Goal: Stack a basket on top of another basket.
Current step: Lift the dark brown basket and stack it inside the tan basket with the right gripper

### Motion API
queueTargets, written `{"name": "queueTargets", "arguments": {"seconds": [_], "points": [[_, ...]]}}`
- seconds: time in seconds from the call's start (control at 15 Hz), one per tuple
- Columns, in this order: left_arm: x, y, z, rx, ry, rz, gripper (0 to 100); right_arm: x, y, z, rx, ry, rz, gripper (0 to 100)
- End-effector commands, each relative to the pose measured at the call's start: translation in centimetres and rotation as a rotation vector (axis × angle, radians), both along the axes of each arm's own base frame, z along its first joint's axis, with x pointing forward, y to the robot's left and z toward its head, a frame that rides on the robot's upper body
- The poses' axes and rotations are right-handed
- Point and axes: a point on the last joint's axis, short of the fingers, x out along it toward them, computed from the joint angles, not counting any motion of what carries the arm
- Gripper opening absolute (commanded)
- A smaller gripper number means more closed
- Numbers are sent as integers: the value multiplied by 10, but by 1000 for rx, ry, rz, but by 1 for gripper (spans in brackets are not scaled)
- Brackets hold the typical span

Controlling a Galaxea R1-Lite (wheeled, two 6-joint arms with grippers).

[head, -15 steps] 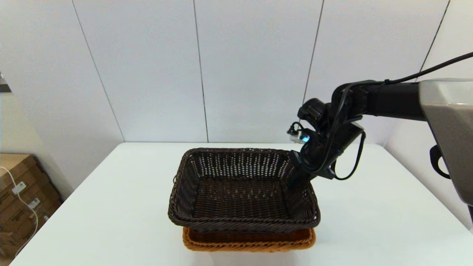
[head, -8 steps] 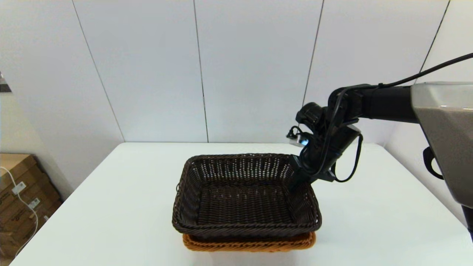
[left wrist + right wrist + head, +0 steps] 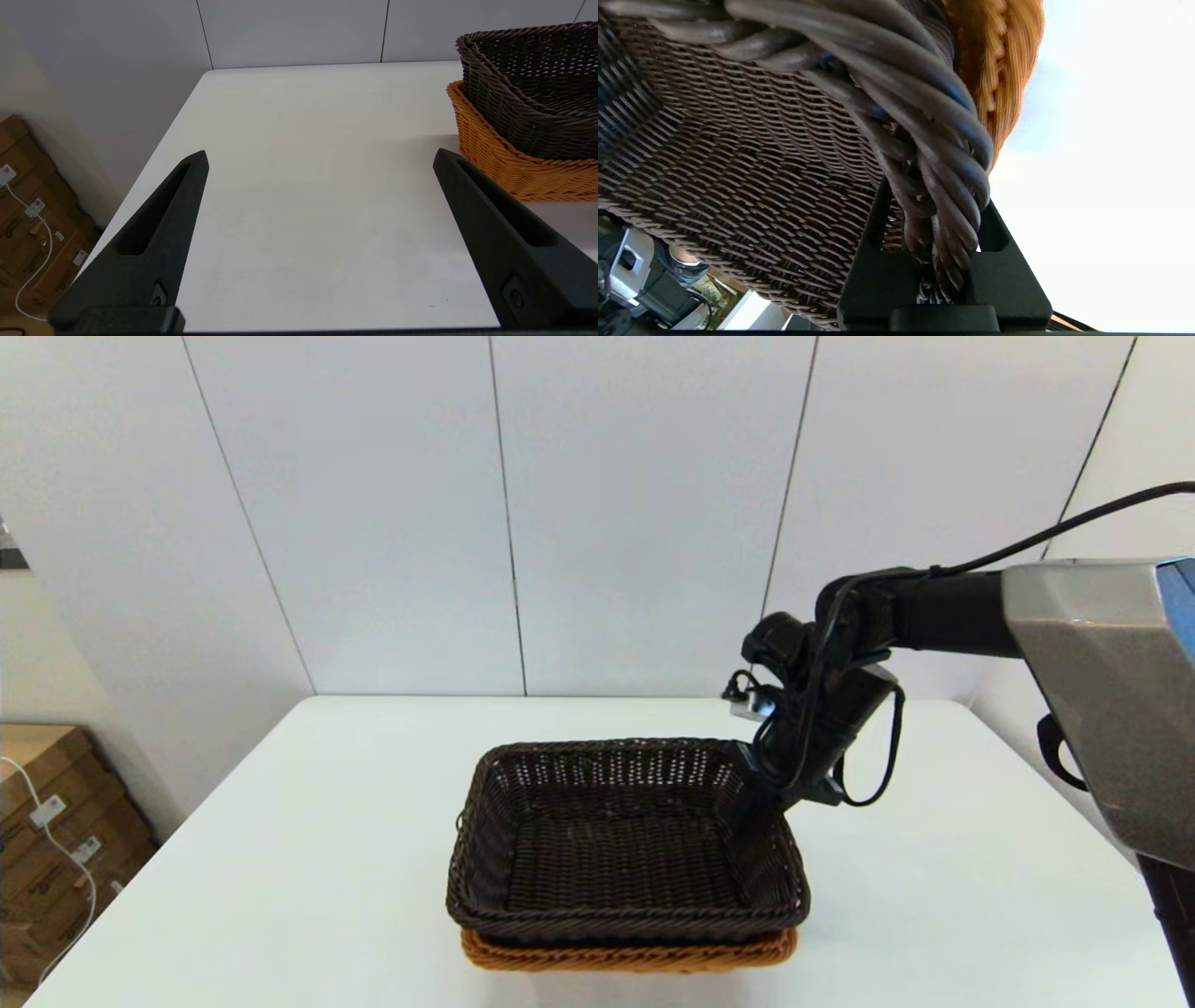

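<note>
From the head view, the dark basket (image 3: 627, 845) is sitting down inside the orange basket (image 3: 629, 952) on the table (image 3: 280, 859), with only the orange rim peeking out along the near edge. The right gripper (image 3: 754, 800) is at the dark basket's far right corner.

What could go wrong, I'd say: if that arm pulls away without letting go cleanly, it drags the top basket crooked or tips the whole stack (wicker snags easily).

Left wrist view: the left gripper (image 3: 320, 158) is parked off to the left of the stack, fingers (image 3: 159, 224) spread wide, touching nothing.

Right wrist view: the right gripper's fingers (image 3: 999, 275) are pinched on the dark basket's braided rim (image 3: 924, 154), one inside the wall, one outside. Orange weave shows just beyond.
</note>
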Motion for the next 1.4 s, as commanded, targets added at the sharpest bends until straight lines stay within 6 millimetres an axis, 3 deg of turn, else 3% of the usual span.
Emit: {"name": "queueTargets", "arguments": {"seconds": [0.07, 0.33, 0.4, 0.6, 1.4], "points": [[0, 0, -1, 0, 3, 0, 100, 1, 1, -6, -6, 22, 0, 0], [0, 0, -1, 0, 3, 0, 100, 1, 1, -7, -8, 23, -2, 0], [0, 0, -1, 0, 3, 0, 100, 1, 0, -6, -19, 17, -4, 100], [0, 0, -1, 0, 4, 0, 100, 0, 0, -1, -20, 1, -1, 100], [0, 0, -1, 0, 4, 0, 100, -23, -5, 55, 29, -126, 10, 100]]}}
